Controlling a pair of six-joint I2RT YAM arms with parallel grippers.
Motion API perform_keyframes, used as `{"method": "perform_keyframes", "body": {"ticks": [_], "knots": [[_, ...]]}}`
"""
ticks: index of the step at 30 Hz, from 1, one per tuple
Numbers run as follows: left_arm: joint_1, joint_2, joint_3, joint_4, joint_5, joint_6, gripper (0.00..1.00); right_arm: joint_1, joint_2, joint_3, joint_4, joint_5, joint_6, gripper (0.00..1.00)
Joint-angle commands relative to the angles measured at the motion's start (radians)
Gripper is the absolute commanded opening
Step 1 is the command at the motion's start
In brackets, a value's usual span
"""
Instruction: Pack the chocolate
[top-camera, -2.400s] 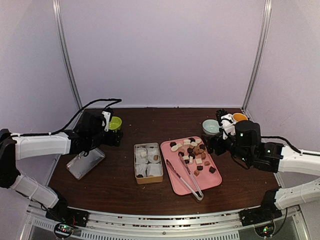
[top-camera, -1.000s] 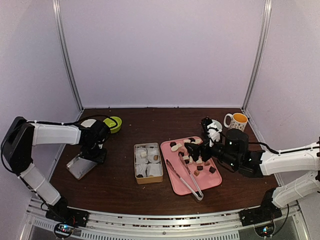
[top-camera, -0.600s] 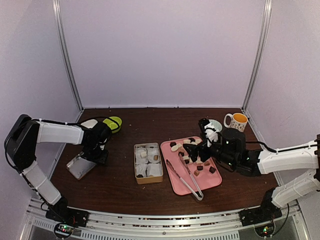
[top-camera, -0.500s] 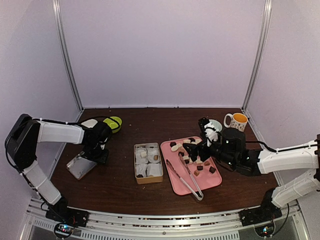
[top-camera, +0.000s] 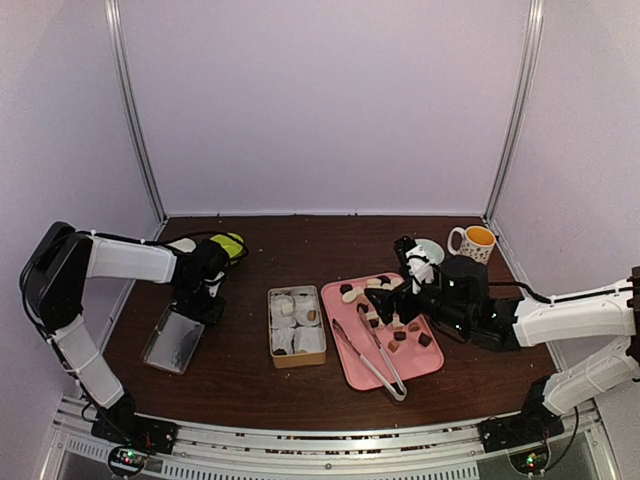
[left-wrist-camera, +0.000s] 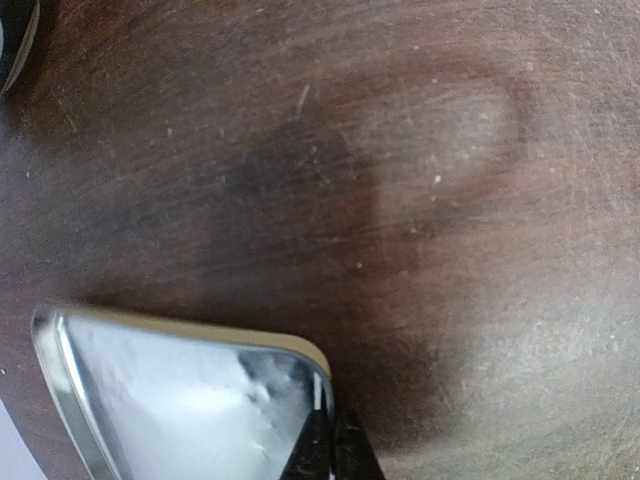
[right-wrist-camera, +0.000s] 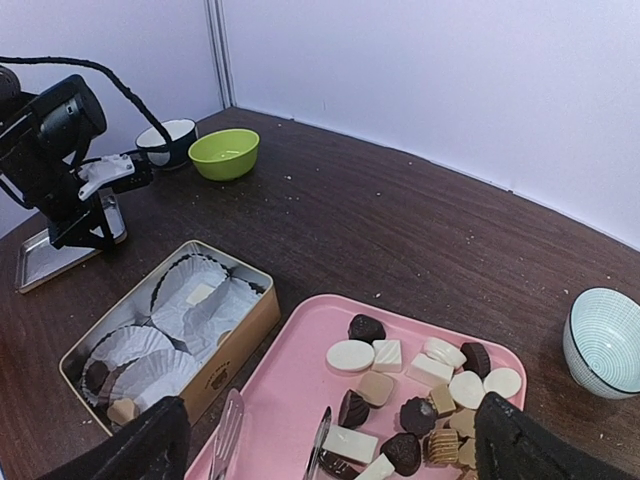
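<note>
The chocolate (top-camera: 388, 303) (right-wrist-camera: 432, 392) lies as small dark, caramel and white pieces on a pink tray (top-camera: 422, 366) (right-wrist-camera: 300, 375). A tan tin box (top-camera: 296, 325) (right-wrist-camera: 170, 325) left of the tray holds white paper cups and a few pieces. My right gripper (top-camera: 392, 300) (right-wrist-camera: 337, 445) hovers open and wide above the tray's far part. My left gripper (top-camera: 207, 298) (left-wrist-camera: 335, 455) is shut on the corner rim of the silver tin lid (top-camera: 175, 340) (left-wrist-camera: 170, 400), at the table's left.
Metal tongs (top-camera: 368, 355) (right-wrist-camera: 226, 430) lie on the tray's left side. A green bowl (top-camera: 231, 245) (right-wrist-camera: 224, 155) and a dark bowl (right-wrist-camera: 170, 138) stand at the back left. A pale blue bowl (top-camera: 428, 250) (right-wrist-camera: 603, 340) and a mug (top-camera: 473, 241) stand at the back right.
My left gripper has closed on the lid's corner, and the lid has shifted nearer the front edge and lies flatter. The right arm has moved left and a little lower.
</note>
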Motion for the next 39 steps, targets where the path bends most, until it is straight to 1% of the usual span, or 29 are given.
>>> {"method": "perform_keyframes", "body": {"ticks": [1,5,10,12,17,20,24,29,32,33,34,36,38,39], "knots": [[0.004,0.014,0.029,-0.052,0.044,0.013,0.0,-0.002,0.005,0.027,-0.004,-0.009,-0.007,1.0],[-0.013,-0.032,0.028,-0.098,0.042,-0.007,0.0,-0.004,0.011,0.032,-0.004,-0.015,-0.007,1.0],[-0.044,-0.141,0.042,-0.151,0.075,-0.042,0.0,-0.003,0.012,0.032,-0.006,-0.017,-0.008,1.0],[-0.05,-0.191,0.057,-0.156,0.139,-0.051,0.0,-0.003,0.012,0.032,-0.006,-0.017,-0.009,1.0],[-0.051,-0.324,0.102,-0.144,0.365,-0.077,0.0,-0.002,0.008,0.029,-0.005,-0.02,-0.008,1.0],[-0.051,-0.408,0.13,-0.142,0.434,-0.106,0.0,-0.002,0.005,0.029,-0.006,-0.022,-0.008,1.0],[-0.05,-0.513,0.161,-0.106,0.583,-0.162,0.0,-0.003,-0.003,0.023,-0.002,-0.035,-0.006,1.0],[-0.051,-0.597,0.161,0.039,0.796,-0.267,0.0,-0.002,-0.027,0.015,0.002,-0.095,-0.003,1.0],[-0.051,-0.627,0.12,0.251,0.953,-0.384,0.0,-0.003,-0.063,0.013,0.009,-0.201,0.011,1.0],[-0.051,-0.634,0.104,0.361,0.991,-0.432,0.0,-0.003,-0.075,0.019,0.006,-0.25,0.021,1.0],[-0.054,-0.639,0.093,0.434,1.017,-0.479,0.0,-0.002,-0.083,0.034,-0.001,-0.305,0.039,1.0],[-0.068,-0.635,0.094,0.53,1.051,-0.546,0.0,-0.001,-0.091,0.081,-0.033,-0.384,0.104,0.98],[-0.095,-0.62,0.121,0.582,1.073,-0.576,0.0,0.003,-0.083,0.121,-0.041,-0.44,0.202,0.96],[-0.112,-0.612,0.138,0.599,1.081,-0.579,0.0,0.014,-0.08,0.142,-0.053,-0.437,0.234,0.95]]}}
